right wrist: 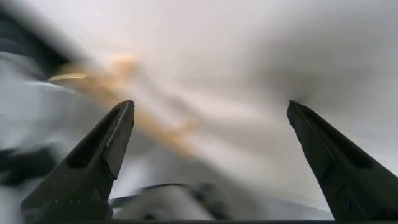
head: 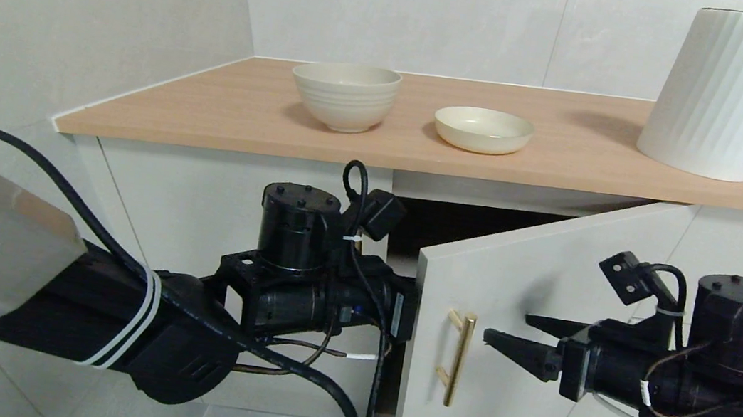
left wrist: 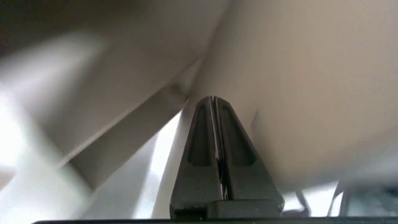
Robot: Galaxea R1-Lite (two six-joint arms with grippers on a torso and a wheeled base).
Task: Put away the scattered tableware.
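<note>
— What stands on the counter [head: 226,110]?

— Largest is a tall ribbed white container [head: 731,91] at its right end. A cream bowl [head: 345,96] sits toward the left, and a shallow cream dish [head: 483,129] sits near it, not touching.

— And underneath?

— A cabinet door [head: 537,259] stands ajar. The right gripper [head: 510,331] faces the door's front, close to the gold handle [head: 457,356], fingers spread wide and holding nothing. The left gripper [left wrist: 213,102] is at the door's free edge, fingers pressed together with nothing between them.
</note>
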